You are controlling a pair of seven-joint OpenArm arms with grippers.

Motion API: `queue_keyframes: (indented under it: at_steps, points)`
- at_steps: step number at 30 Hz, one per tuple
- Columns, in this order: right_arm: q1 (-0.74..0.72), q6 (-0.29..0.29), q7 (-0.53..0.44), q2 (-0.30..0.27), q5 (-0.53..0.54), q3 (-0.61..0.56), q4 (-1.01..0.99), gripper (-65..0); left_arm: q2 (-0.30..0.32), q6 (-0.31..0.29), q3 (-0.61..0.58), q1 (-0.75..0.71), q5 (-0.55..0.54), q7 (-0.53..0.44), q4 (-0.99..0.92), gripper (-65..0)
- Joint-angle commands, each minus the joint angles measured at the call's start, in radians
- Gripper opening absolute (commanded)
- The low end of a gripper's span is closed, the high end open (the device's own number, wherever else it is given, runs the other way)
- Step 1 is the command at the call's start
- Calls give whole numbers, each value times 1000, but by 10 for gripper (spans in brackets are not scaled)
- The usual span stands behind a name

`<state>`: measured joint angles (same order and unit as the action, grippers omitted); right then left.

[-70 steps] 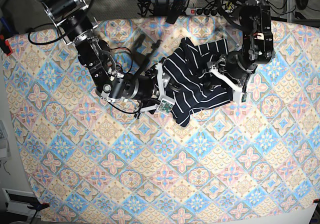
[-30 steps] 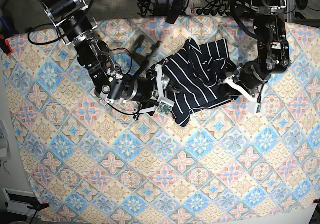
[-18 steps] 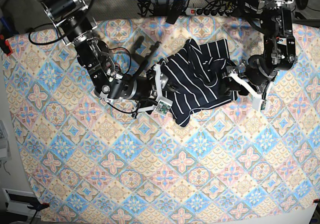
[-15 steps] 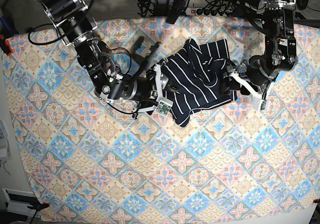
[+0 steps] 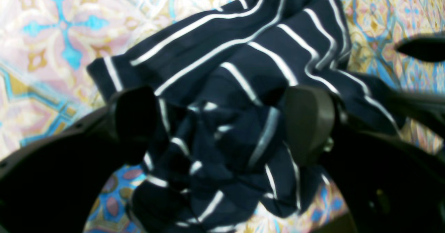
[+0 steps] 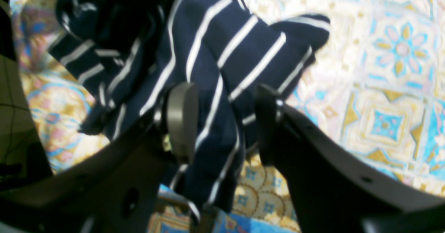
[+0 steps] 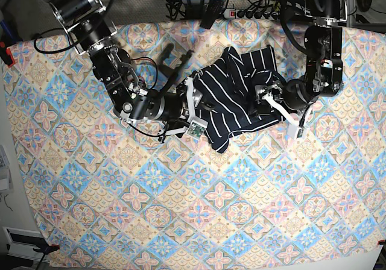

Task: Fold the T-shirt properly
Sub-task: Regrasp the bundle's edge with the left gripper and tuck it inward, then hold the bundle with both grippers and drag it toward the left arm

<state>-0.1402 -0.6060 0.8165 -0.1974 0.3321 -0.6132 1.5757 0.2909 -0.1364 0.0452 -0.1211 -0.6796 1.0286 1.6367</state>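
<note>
Release by the left gripper (image 5: 222, 128): its jaws now gape wide over the crumpled navy pinstriped T-shirt (image 7: 238, 98), returning for a regrasp; right gripper (image 6: 222, 121) is half open over the shirt, pinching nothing.

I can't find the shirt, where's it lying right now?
In the base view the T-shirt lies crumpled on the tiled cloth, upper middle, between the right gripper on the view's left and the left gripper.

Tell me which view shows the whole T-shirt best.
The base view: the entire crumpled T-shirt shows on the patterned cloth between both arms. The left wrist view shows only a bunched part between open jaws; the right wrist view, a striped fold beneath its half-open jaws.
</note>
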Motion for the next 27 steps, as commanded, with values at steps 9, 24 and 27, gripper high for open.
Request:
queue_keyframes:
  at_steps: [9, 24, 27]
  points:
    - [-19, -4, -24, 6, 15, 6, 21, -387, -8, -9, -123, 54, -13, -101, -72, -87]
    - [-22, -4, -24, 6, 15, 8, 22, -387, -35, -4, -84, 80, 18, -139, -131, -644]
    - [-22, -4, -24, 6, 15, 8, 15, -387, -31, -4, -51, 65, 18, -121, -63, -645]
